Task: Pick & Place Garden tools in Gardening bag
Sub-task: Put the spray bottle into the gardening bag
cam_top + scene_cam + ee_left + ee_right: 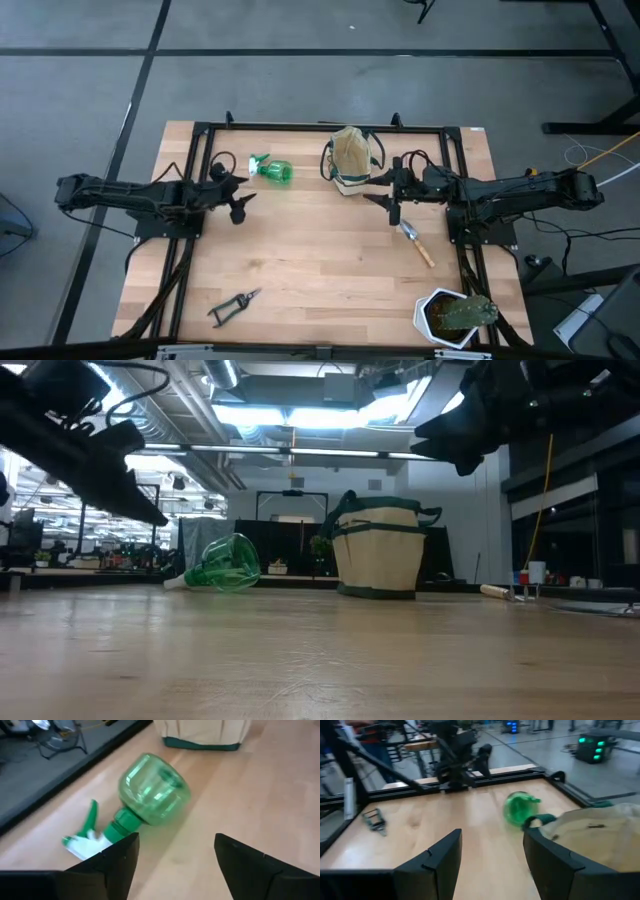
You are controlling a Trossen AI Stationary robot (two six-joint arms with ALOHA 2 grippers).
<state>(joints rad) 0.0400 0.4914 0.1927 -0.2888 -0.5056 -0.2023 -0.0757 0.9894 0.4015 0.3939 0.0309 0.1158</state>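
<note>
The green spray bottle lies on its side on the table, its white-and-green trigger head toward the left arm. My left gripper hovers open just short of it, above the table. The tan gardening bag stands upright at the far middle. My right gripper hangs open in the air beside the bag. The trowel lies flat near the right arm. The pruning shears lie near the front left.
A white pot with a green plant stands at the near right corner. A black frame runs along the table's far edge and both sides. Bare wood lies between the shears and the trowel.
</note>
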